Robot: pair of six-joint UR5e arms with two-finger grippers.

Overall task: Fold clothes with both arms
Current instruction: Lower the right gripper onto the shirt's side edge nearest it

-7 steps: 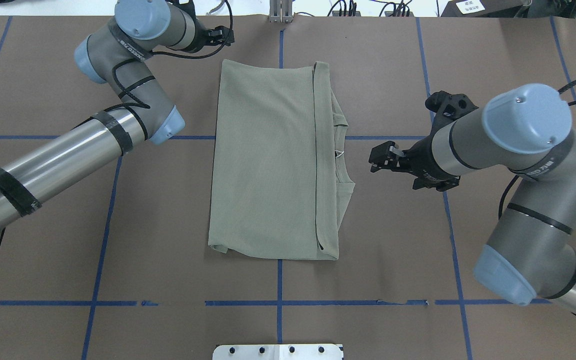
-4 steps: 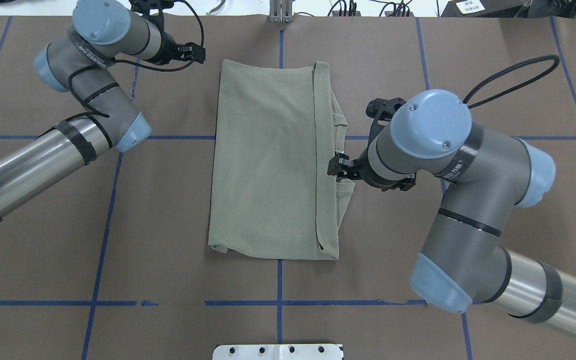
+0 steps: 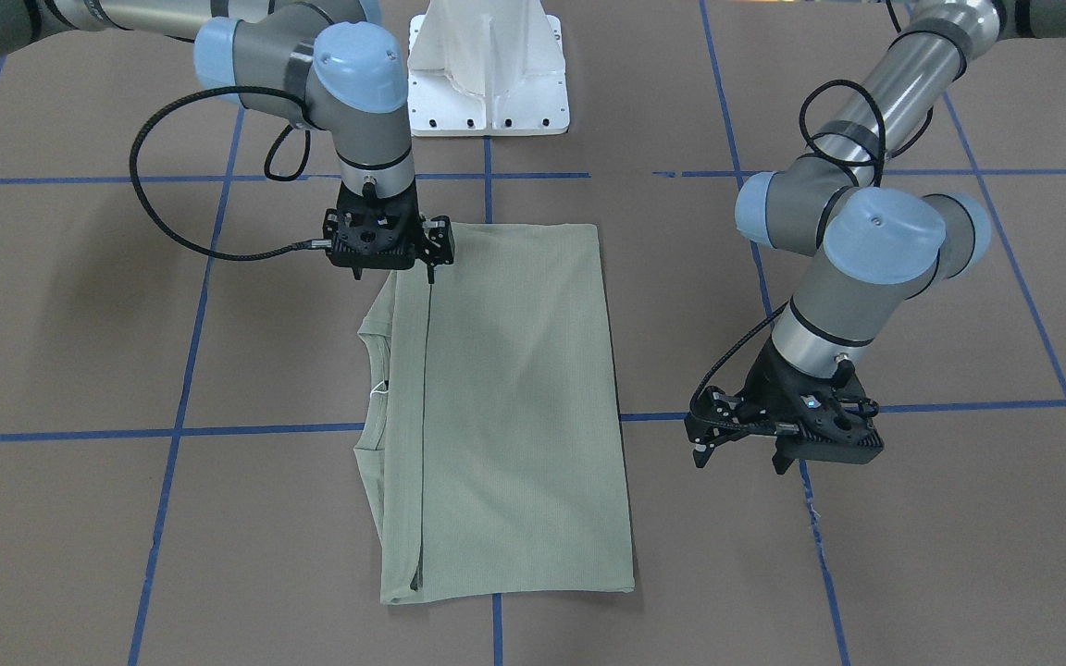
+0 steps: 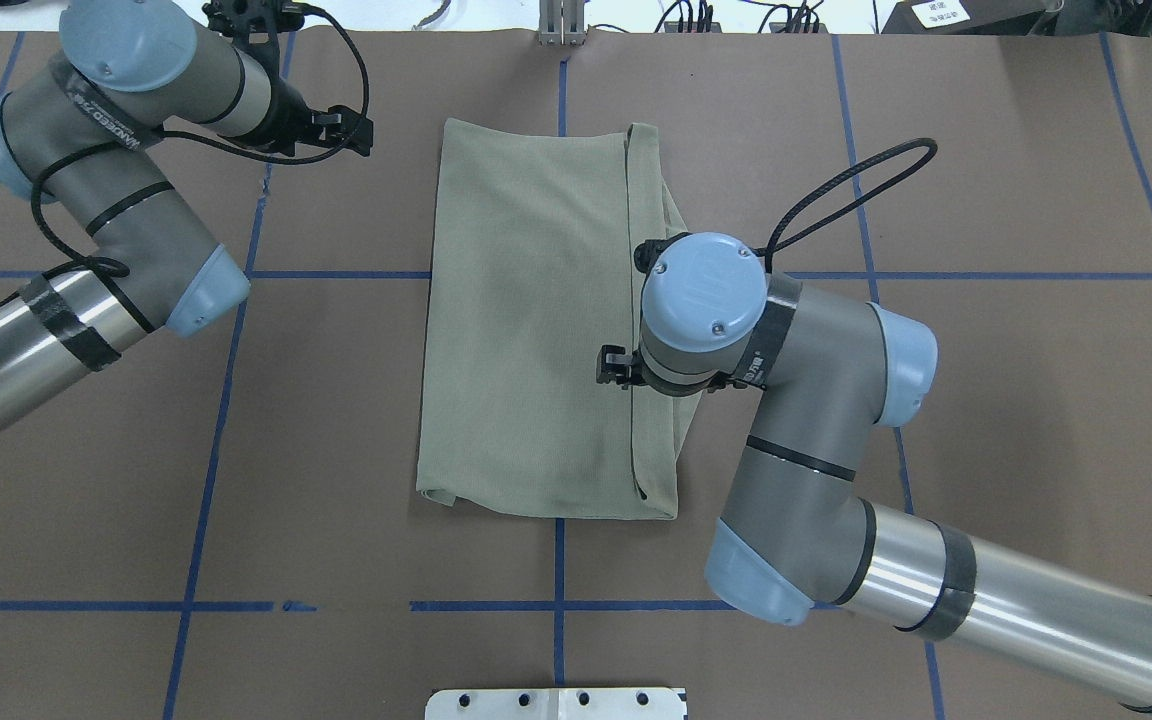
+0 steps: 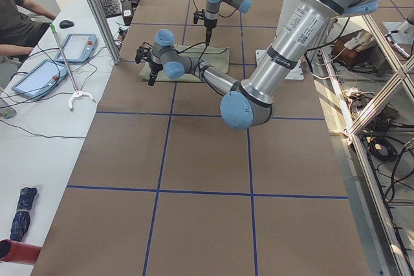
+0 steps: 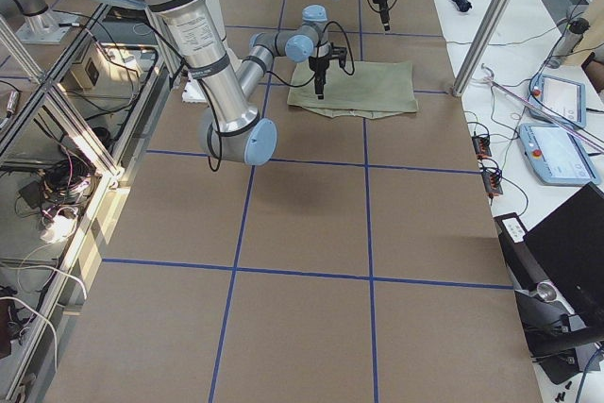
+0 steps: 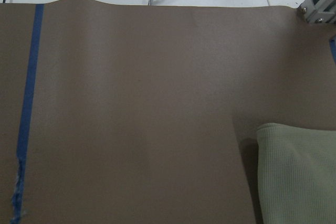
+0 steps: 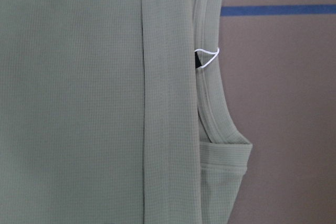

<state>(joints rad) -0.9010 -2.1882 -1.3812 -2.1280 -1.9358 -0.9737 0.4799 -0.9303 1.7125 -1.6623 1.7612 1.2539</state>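
The pale green shirt [image 4: 536, 330] lies folded into a tall rectangle at mid-table, collar and white label [image 8: 207, 59] peeking out along its right side. My right gripper [image 3: 392, 271] hangs above that collar-side fold, pointing down, open and holding nothing; in the overhead view it [image 4: 614, 366] is mostly hidden under its own wrist. My left gripper [image 3: 738, 458] hovers open over bare table, off the shirt's far left corner [image 7: 299, 177], clear of the cloth. From overhead, the left gripper [image 4: 351, 130] sits left of the shirt's far edge.
The brown table cover carries a blue tape grid [image 4: 556, 605]. The white pedestal base [image 3: 487, 74] stands at the robot's edge. A side table with tablets [image 5: 81, 46] and a seated person [image 5: 16, 17] lies beyond the far edge, behind a metal post [image 5: 97, 11].
My right arm swung left from beside the shirt to above its collar-side fold. My left arm drew back leftward from the shirt's far corner. The shirt stayed put.
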